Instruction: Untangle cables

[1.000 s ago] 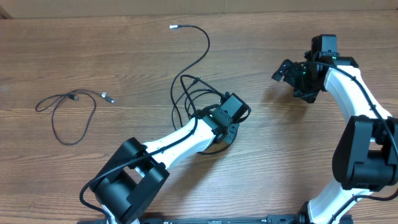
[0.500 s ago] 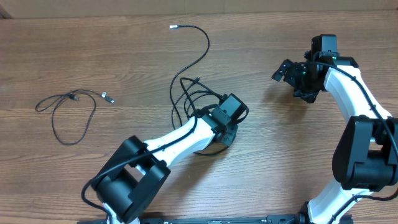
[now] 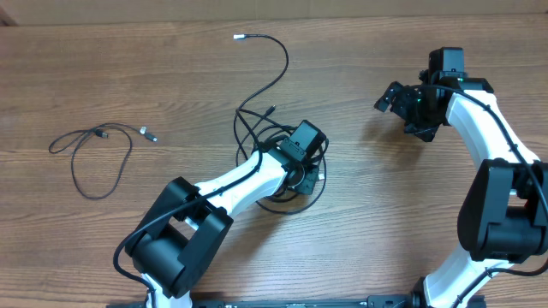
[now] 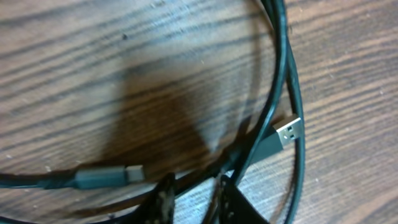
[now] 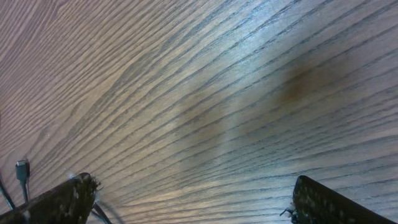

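Note:
A tangle of black cables (image 3: 257, 128) lies mid-table; one strand runs up to a silver tip (image 3: 240, 37). Another cable (image 3: 103, 162) lies loose in a loop at the far left. My left gripper (image 3: 301, 171) hovers low over the tangle's right side. In the left wrist view its fingertips (image 4: 166, 186) stand a little apart, so the left gripper (image 4: 194, 180) is open, with a cable strand crossing at the tips. A silver USB plug (image 4: 289, 132) and a grey plug (image 4: 109, 177) lie just ahead. My right gripper (image 3: 401, 115) (image 5: 193, 193) is wide open over bare wood, holding nothing.
The wooden table (image 3: 128, 77) runs to a pale wall at the back. A small plug tip (image 5: 22, 168) shows at the lower left of the right wrist view. The right arm's white links (image 3: 497, 137) fill the right side.
My left gripper has moved slightly lower over the tangle, and its jaws have parted from shut. The loops beneath it have moved a little. The right arm has stayed still.

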`<control>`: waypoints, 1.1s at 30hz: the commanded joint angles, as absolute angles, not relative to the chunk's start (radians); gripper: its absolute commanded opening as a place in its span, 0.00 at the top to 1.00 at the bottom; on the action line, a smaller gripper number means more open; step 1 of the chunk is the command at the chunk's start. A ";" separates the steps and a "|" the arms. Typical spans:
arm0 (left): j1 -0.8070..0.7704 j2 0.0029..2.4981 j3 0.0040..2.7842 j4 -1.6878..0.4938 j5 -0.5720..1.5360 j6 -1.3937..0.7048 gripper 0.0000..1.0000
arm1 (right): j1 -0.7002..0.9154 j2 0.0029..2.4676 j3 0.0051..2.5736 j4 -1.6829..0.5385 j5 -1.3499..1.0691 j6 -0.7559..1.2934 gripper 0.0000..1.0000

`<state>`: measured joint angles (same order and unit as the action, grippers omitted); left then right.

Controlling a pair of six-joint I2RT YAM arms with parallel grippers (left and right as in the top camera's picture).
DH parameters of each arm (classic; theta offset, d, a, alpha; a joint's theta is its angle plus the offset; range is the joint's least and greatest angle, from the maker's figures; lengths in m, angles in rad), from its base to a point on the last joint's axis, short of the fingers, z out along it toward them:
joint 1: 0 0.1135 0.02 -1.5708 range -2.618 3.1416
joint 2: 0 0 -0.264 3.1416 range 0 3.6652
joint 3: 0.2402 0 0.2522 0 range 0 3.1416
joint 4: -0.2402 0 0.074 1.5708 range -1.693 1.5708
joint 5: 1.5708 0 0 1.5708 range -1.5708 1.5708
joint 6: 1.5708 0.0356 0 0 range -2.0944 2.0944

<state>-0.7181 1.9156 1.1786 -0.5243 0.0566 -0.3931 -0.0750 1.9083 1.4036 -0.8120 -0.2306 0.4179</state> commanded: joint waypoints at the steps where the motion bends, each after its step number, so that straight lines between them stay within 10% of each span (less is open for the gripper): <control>1: -0.719 1.927 1.181 -0.538 0.098 -0.407 0.72 | -0.074 1.884 1.420 -0.810 -0.225 0.419 0.00; 33: -0.661 1.927 1.293 -0.707 0.263 -0.046 0.61 | -0.074 1.884 1.420 -0.810 -0.225 0.419 0.00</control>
